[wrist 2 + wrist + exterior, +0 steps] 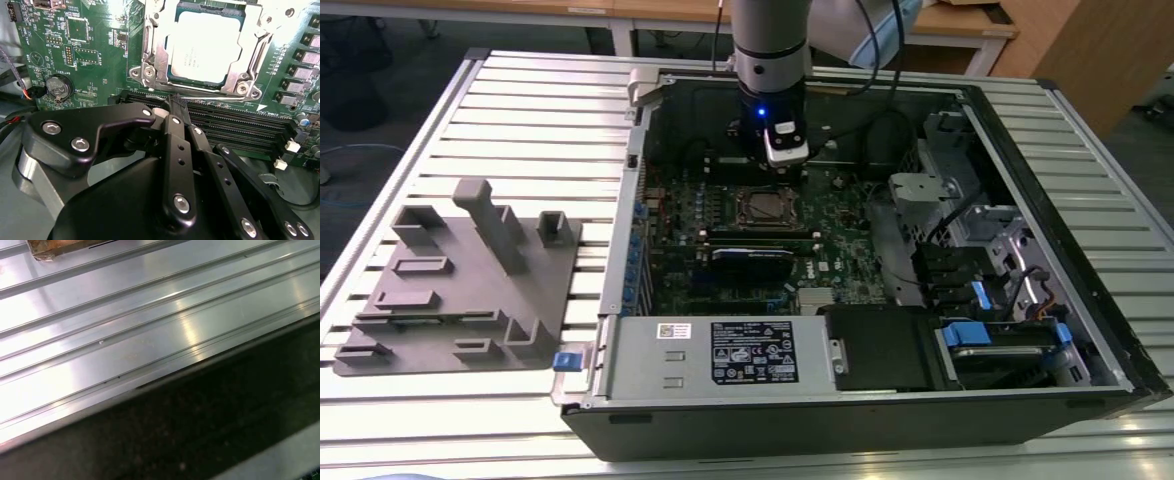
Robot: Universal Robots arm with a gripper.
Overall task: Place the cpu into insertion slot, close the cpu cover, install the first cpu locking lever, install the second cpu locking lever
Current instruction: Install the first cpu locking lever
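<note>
The black fingers (pixel 176 130) are pressing together at their tips, jaws looking fully closed and gripping nothing that I can make out. In the second wrist view the gripper (pixel 173 103) is showing its matte black linkage bars, studded with bright screw heads, with the tips hanging just over the nearest of the long black memory slots (pixel 235 125).

The cpu (pixel 207 47) is lying straight ahead of the fingertips, across those slots and close by. It is sitting flat in the insertion slot (pixel 739 210), its pale, smooth metal top facing up, and being square it is offering no long axis. The memory slots are running crosswise to the line from tips to chip.

The cpu cover (pixel 150 45), a thin stamped frame of silvery steel, appears to be lying down around the chip, with round fasteners at its corners. I cannot tell whether either locking lever is latched.

Further out, the green circuit board (pixel 100 50) is carrying small dark chips and a shiny coin cell (pixel 56 87). In the exterior view the gripper is hovering inside the open computer case (pixel 1067 250), just beside the slot on its far side, and the case is resting on a ribbed metal table (pixel 520 110) beside a grey moulded fixture (pixel 467 280)
</note>
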